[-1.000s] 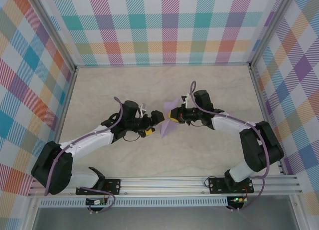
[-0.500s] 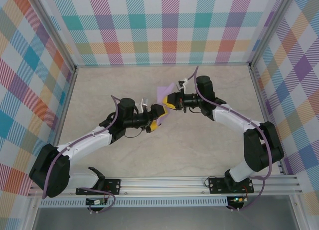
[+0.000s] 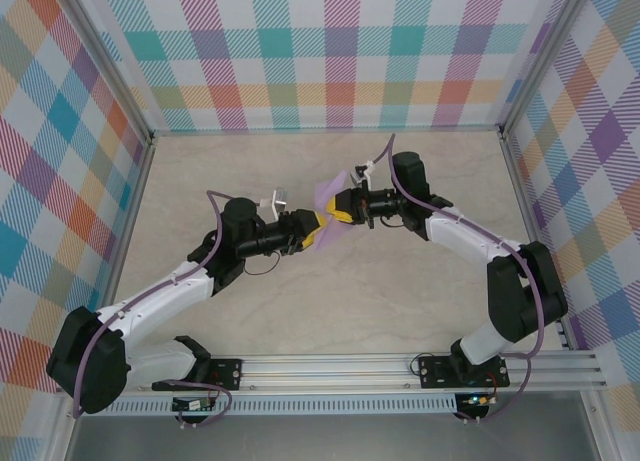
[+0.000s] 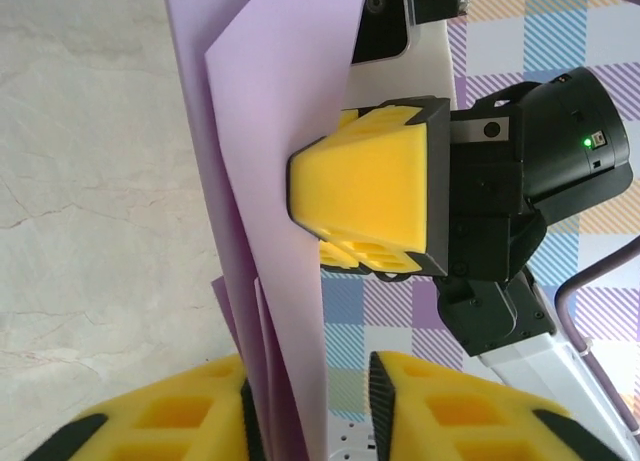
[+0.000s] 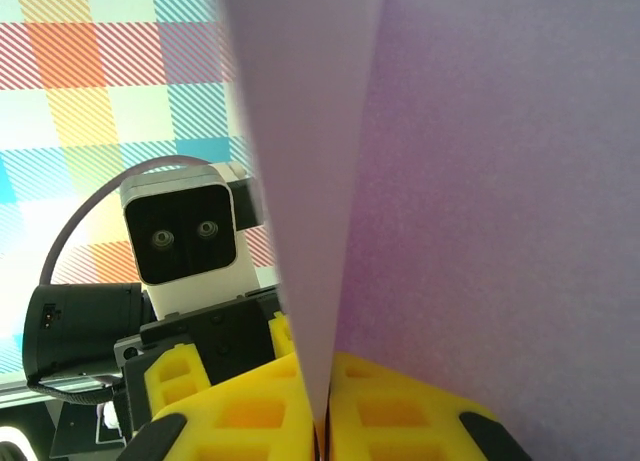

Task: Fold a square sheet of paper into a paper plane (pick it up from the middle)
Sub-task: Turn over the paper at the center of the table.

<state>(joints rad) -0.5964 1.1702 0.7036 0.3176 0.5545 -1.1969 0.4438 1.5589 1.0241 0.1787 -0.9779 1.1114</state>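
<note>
The square sheet of paper (image 3: 328,194) is lavender, folded along a crease and held up off the table at the middle. My right gripper (image 3: 339,214) is shut on its folded edge, and the right wrist view shows the yellow pads (image 5: 265,411) pressed together on the paper (image 5: 480,181). My left gripper (image 3: 312,232) comes in from the left. In the left wrist view the folded layers (image 4: 270,131) hang between its open jaws (image 4: 310,406), lying against the left pad, with a gap to the right pad (image 4: 400,401). The right gripper's fingers (image 4: 375,191) clamp the sheet just beyond.
A pale marble-look tabletop (image 3: 330,311) lies under both arms, with checked walls (image 3: 330,51) on three sides. The aluminium rail (image 3: 340,366) holding the arm bases runs along the near edge. The left wrist's camera block (image 5: 185,226) faces the right gripper closely.
My left gripper has moved up to the paper and its jaws have narrowed around the hanging layers. The right gripper shifted slightly up and left with the sheet.
</note>
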